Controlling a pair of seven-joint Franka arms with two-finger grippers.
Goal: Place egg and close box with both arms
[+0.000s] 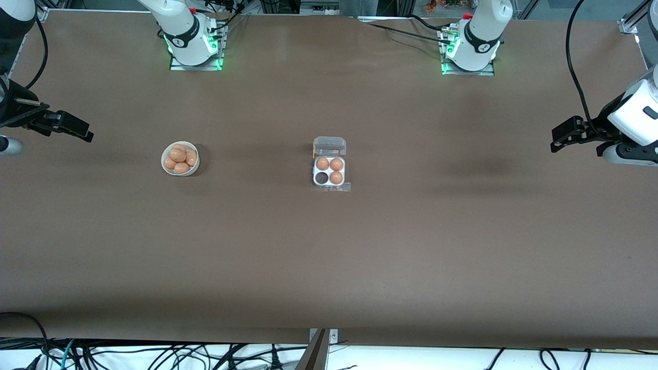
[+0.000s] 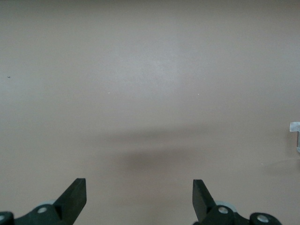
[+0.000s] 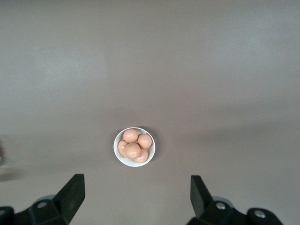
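Mid-table I log the box [image 1: 329, 171]: lid [image 1: 329, 146] thrown open toward the bases, long axis running front camera to bases (three cells filled, one bare). Bowl of eggs [image 1: 180, 158] beside it toward the right arm's end. Right gripper [image 3: 136, 199] above that end, left gripper [image 2: 139, 201] above its own end; both spread wide, empty.

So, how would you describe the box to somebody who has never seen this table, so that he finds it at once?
Look at the middle of the brown table, toward the left arm's end from the round white bowl of eggs. The box is a small square clear-plastic carton with its lid open. Unlike the bowl, it has four round cells, three with an egg and one empty.
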